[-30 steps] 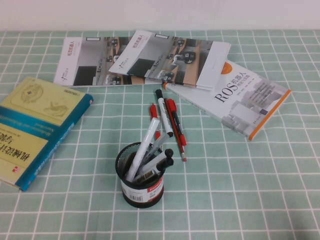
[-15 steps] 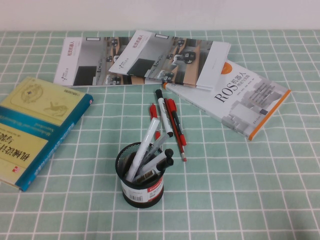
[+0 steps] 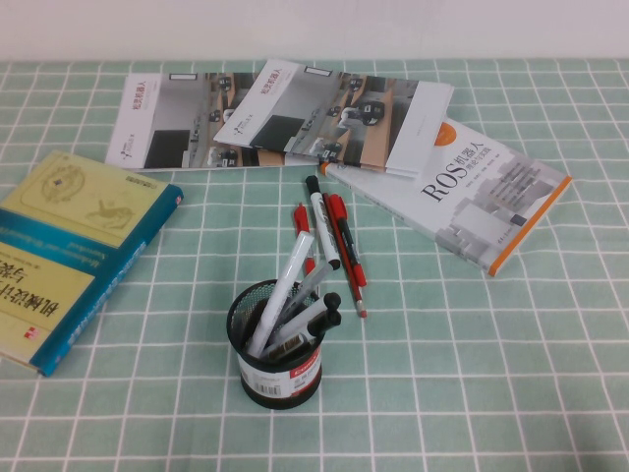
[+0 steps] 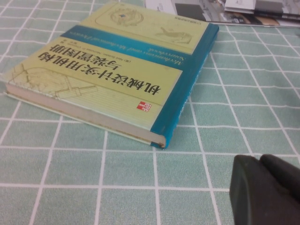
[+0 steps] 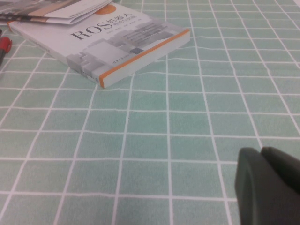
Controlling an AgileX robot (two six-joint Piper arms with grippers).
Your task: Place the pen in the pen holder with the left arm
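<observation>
The white pen [image 3: 289,277] stands tilted inside the black mesh pen holder [image 3: 276,369] near the table's front middle, its top leaning away from me. Several dark-capped pens stand in the holder beside it. Neither arm shows in the high view. My left gripper [image 4: 259,162] is shut and empty, low over the tablecloth near the teal and yellow book [image 4: 117,70]. My right gripper [image 5: 261,153] is shut and empty, low over the tablecloth in front of the white ROS book [image 5: 108,42].
A white marker with a black cap [image 3: 321,222] and red pens [image 3: 345,251] lie just behind the holder. Brochures [image 3: 285,118] lie at the back, the ROS book [image 3: 472,192] at the right, the teal book [image 3: 69,246] at the left.
</observation>
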